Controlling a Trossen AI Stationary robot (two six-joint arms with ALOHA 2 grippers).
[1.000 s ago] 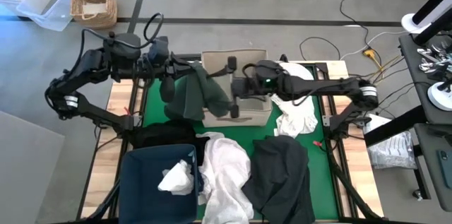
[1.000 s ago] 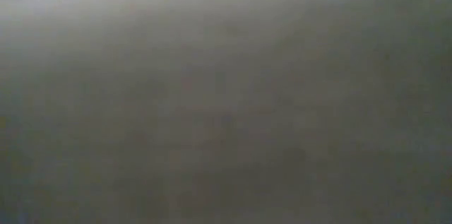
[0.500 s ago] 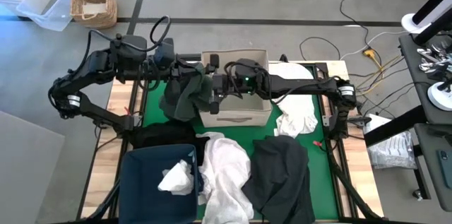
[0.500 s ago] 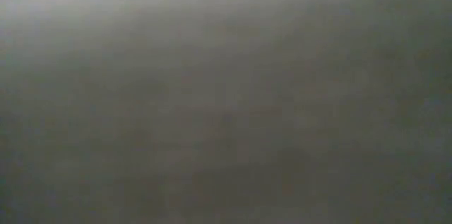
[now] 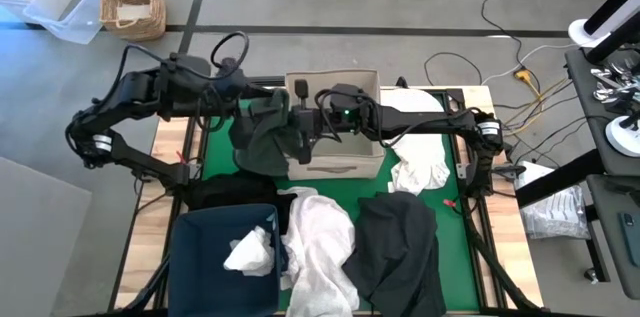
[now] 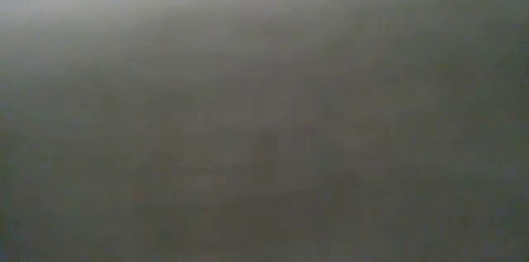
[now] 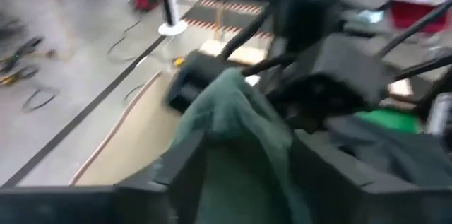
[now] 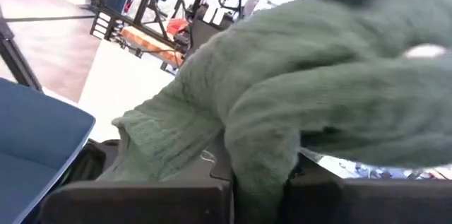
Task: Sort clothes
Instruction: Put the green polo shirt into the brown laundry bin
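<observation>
Left gripper point(image 5: 243, 105): at the far left of the green mat, fingers spread either side of the dark green garment point(image 5: 263, 135) in its wrist view (a letting-go posture, by my reading)
Dark green garment: bunched in the air between the two grippers, hanging over the mat just left of the beige fabric box point(image 5: 336, 147)
Right gripper point(image 5: 300, 127): reaching across the box, fingers pressed together and pinching a fold of the green knit, which fills its wrist view
Navy bin point(image 5: 226, 257): at the near left, one white garment point(image 5: 250, 250) crumpled inside
Other clothes: a black garment point(image 5: 228, 193) beside the bin's far rim, a large white garment point(image 5: 320, 242) draped just right of the bin, a charcoal garment point(image 5: 400, 247) next to it, another white garment point(image 5: 420, 167) right of the box
Step in hand: a handover of the green garment from left arm to right, as I judge it
Next move calls for: the left arm drawing clear without snagging cloth, then the right carrying the garment over the box opening before releasing
Hard to make out: the low view shows only grey blur; the box interior is hidden behind the right arm; both wrist views are smeared, so the exact bite on the cloth is unclear
</observation>
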